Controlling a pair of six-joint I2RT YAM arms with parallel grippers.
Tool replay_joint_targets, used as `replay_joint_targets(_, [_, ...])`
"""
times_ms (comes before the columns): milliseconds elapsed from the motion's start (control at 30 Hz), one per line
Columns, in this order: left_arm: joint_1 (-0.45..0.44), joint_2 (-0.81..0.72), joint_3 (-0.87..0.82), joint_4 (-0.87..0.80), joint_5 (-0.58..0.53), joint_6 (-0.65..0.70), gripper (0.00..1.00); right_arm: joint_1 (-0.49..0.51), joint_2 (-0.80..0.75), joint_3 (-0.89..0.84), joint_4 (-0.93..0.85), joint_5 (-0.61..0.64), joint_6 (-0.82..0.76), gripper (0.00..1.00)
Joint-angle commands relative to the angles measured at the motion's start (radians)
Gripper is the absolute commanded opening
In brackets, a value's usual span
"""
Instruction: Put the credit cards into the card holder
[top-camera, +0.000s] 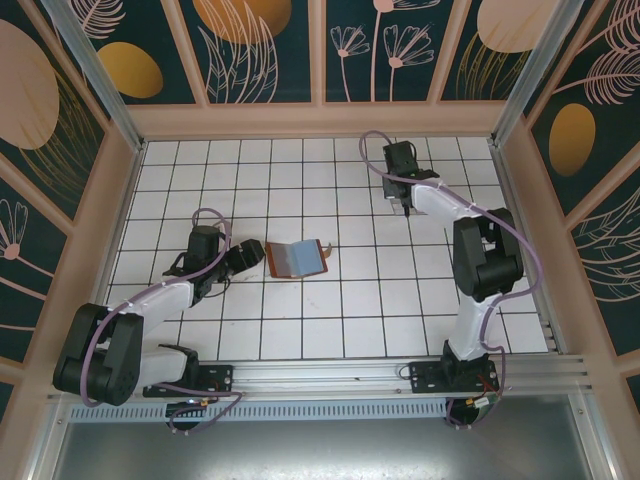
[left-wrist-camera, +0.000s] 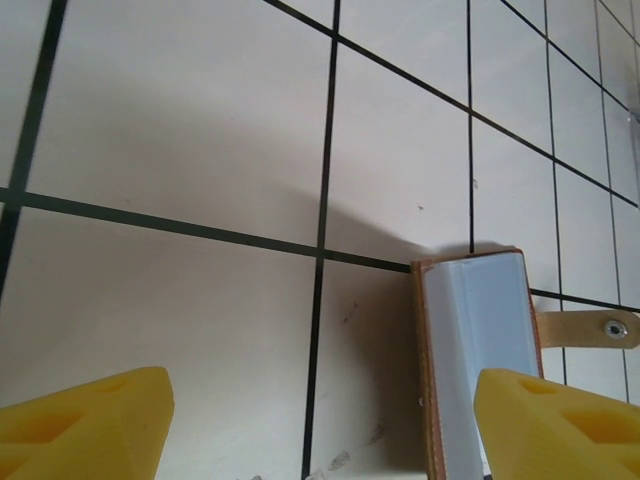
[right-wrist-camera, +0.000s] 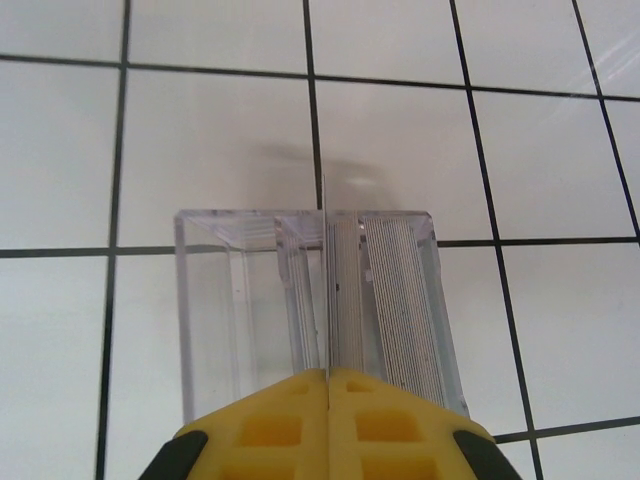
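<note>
The card holder (top-camera: 297, 258), a reddish-brown wallet with blue-grey lining, lies open in the middle of the tiled floor. In the left wrist view its pale lining (left-wrist-camera: 475, 340) lies just inside the right yellow finger (left-wrist-camera: 560, 425). My left gripper (top-camera: 245, 258) (left-wrist-camera: 325, 430) stands open at the holder's left edge, nothing between its fingers. Far right, my right gripper (top-camera: 406, 207) (right-wrist-camera: 327, 375) is shut on one thin credit card (right-wrist-camera: 325, 280), seen edge-on, above a clear plastic box (right-wrist-camera: 230, 310). Several more credit cards (right-wrist-camera: 385, 300) stand on edge in the box's right half.
A leather strap with a metal snap (left-wrist-camera: 600, 328) sticks out from the holder's far side. Wooden walls (top-camera: 320, 120) enclose the white tiled floor (top-camera: 300, 180). The left half of the clear box holds nothing.
</note>
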Motion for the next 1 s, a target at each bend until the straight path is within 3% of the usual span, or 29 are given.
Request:
replay_joint_targets(0, [-0.009, -0.011, 0.022, 0.023, 0.039, -0.006, 0.79, 0.004, -0.077, -0.013, -0.011, -0.059, 0.037, 0.00])
replay_joint_targets(233, [-0.059, 0.000, 0.047, 0.015, 0.080, -0.011, 0.79, 0.077, -0.193, -0.116, 0.036, -0.168, 0.076, 0.00])
replay_joint_targets(500, [-0.085, 0.000, 0.029, -0.038, 0.031, 0.000, 0.76, 0.157, -0.374, -0.442, 0.394, -0.726, 0.330, 0.00])
replay_joint_targets(700, [-0.119, 0.064, 0.037, -0.018, 0.044, 0.009, 0.48, 0.214, -0.390, -0.631, 0.617, -0.917, 0.492, 0.00])
replay_joint_targets(800, [-0.122, 0.088, 0.048, -0.017, 0.050, 0.022, 0.39, 0.259, -0.371, -0.715, 0.767, -0.970, 0.594, 0.00])
replay_joint_targets(967, [-0.125, 0.184, 0.080, -0.011, 0.048, 0.019, 0.21, 0.282, -0.313, -0.753, 0.852, -1.004, 0.644, 0.00])
